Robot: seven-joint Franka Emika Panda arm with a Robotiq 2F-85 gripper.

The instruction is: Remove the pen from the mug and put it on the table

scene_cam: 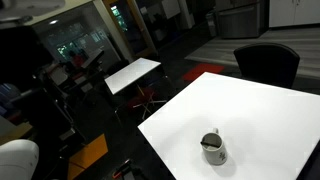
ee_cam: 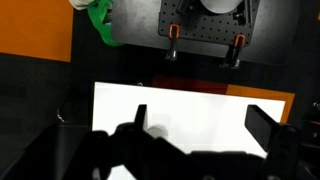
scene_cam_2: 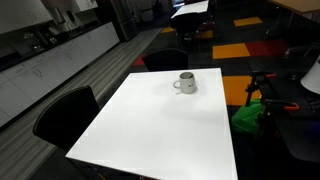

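the mug (scene_cam: 214,149) stands upright on the white table (scene_cam: 250,110), close to one edge and well away from the middle. in an exterior view a thin dark pen (scene_cam: 210,142) sits inside it, leaning on the rim with its top just clear of the opening. in an exterior view from across the table the mug (scene_cam_2: 186,82) shows its small handle to the side, and the pen is too small to make out there.

the gripper (ee_cam: 196,113) appears in the wrist view, as a dark shape along the lower edge (the lighting leaves it almost a silhouette). its two fingers (ee_cam: 141,117) are spread wide with nothing between them, and the bare table (ee_cam: 200,100) shows in the gap. the mug is partly in this view, mostly hidden by the gripper, and the gripper is well apart from both.

beyond the table edge the wrist view shows a black perforated plate (ee_cam: 205,30) with two red clamps and a green object (ee_cam: 100,20). a black chair (scene_cam_2: 65,112) stands at the table, and a smaller white table (scene_cam: 133,73) stands further back.
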